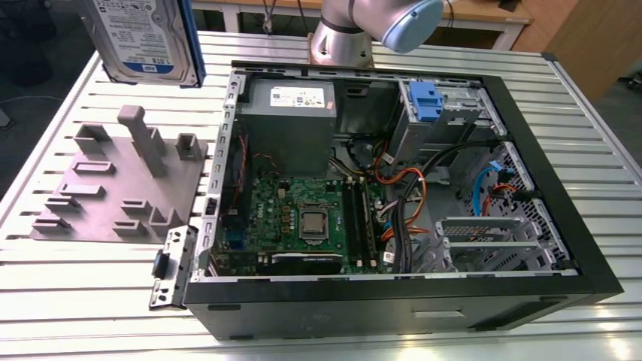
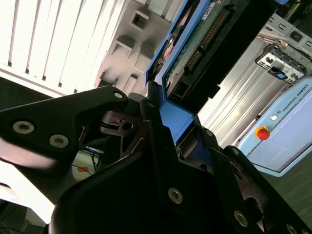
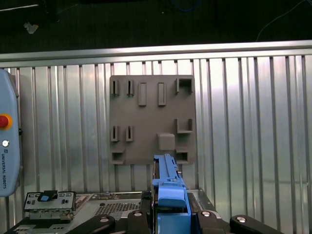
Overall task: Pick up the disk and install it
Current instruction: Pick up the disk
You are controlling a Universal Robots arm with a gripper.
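One blue-framed silver disk (image 1: pixel 140 34), long axis upright, is clamped in the black gripper (image 3: pixel 170 219), outside the open black computer case (image 1: pixel 401 301).

Slatted metal table (image 1: pixel 90 301) stands on seemingly dark floor (image 3: pixel 146 24)

- One disk (image 1: pixel 146 37) in its blue frame
- One open computer case (image 1: pixel 401 297)
- One grey power supply box (image 1: pixel 291 105)
- One blue-tabbed carrier (image 1: pixel 425 101) inside the case
- One grey fixture plate (image 1: pixel 110 188)
- One slatted worktop (image 1: pixel 90 301)
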